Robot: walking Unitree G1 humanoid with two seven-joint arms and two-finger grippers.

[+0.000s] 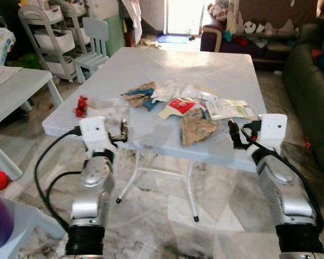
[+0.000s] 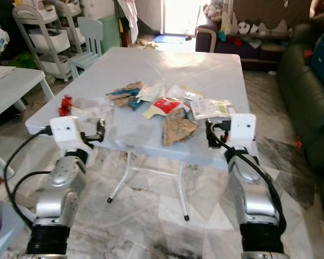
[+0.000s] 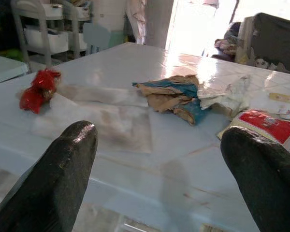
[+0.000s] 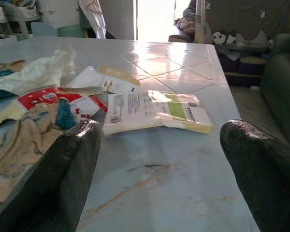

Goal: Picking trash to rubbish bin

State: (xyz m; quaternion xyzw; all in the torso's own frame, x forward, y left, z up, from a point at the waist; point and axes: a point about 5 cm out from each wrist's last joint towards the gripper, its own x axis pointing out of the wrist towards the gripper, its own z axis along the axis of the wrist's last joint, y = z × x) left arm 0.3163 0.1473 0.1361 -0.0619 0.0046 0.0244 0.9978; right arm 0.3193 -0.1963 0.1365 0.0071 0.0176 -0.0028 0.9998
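You've got trash mid-bench (image 1: pixel 216 70): crumpled brown paper (image 1: pixel 196 129) near front edge, red-white carton (image 1: pixel 179 106), flat clear pkt w/ green label (image 1: pixel 229 109), torn blue-brown wrapper (image 1: pixel 141 95), red crinkly bit (image 1: pixel 81 106) at left corner. Left end effector (image 3: pixel 159 169) & right end effector (image 4: pixel 157 166) both at front edge, fingers apart, holding nothing.

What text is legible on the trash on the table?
None readable.
Red-and-white packet: white print on its red panel, blurred.
Clear packet with green label: barcode and fine print, too small.
Brown crumpled wrapper: no text visible.
Both grippers open, holding nothing.
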